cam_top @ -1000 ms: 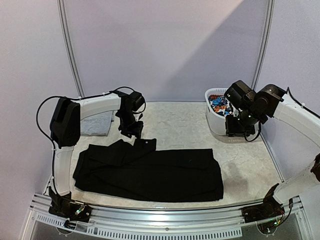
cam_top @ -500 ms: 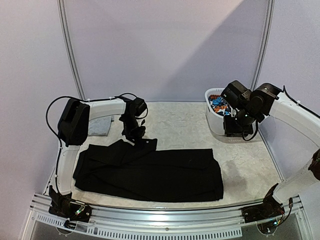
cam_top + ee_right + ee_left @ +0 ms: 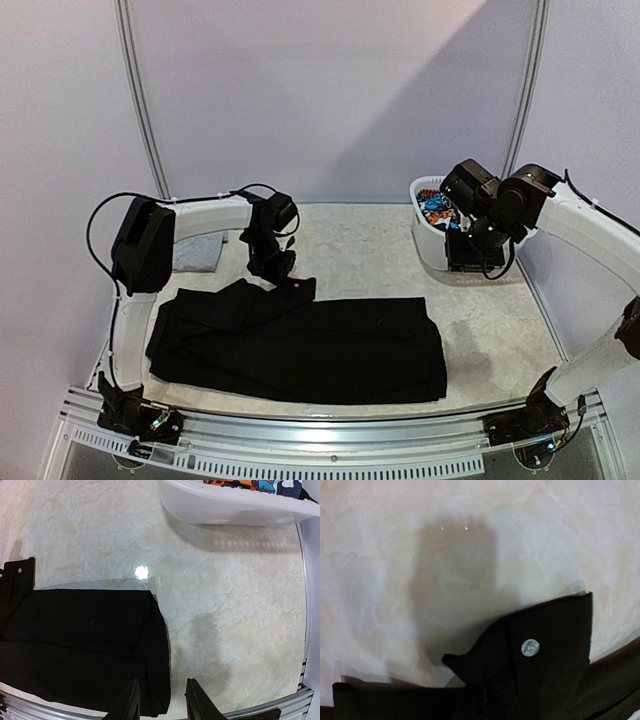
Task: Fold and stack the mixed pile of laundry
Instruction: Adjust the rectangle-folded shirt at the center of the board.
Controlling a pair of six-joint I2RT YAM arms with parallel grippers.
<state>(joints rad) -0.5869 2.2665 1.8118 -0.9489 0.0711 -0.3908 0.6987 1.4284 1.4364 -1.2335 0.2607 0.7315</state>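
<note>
1. A large black garment (image 3: 300, 340) lies flat on the pale counter (image 3: 380, 240). It fills the lower middle of the overhead frame, and its long axis runs left to right.
2. One sleeve cuff (image 3: 296, 287) sticks out from the garment's upper edge, left of centre. In the left wrist view the cuff sits at lower right and carries a small pale button (image 3: 530, 647).
3. The left claw (image 3: 272, 266) meets this cuff from the upper left. It is closed right down. Its fingers are hidden, but creases gathering at the bottom of the wrist view suggest it pinches the cuff cloth.
4. The right claw (image 3: 163, 682) is partly open and holds nothing. It hovers at the right of the overhead frame, just beside a white basket (image 3: 428, 245). The garment's right end lies below and to the left, well apart from it.
5. A printed piece (image 3: 437, 208) sits inside the basket. A light grey top (image 3: 195, 252) rests folded at the left, behind the left arm.
6. Judgement: the left arm is the nearer one. The next fold likely carries the cuff down-frame, across the short axis, onto the garment's body.
</note>
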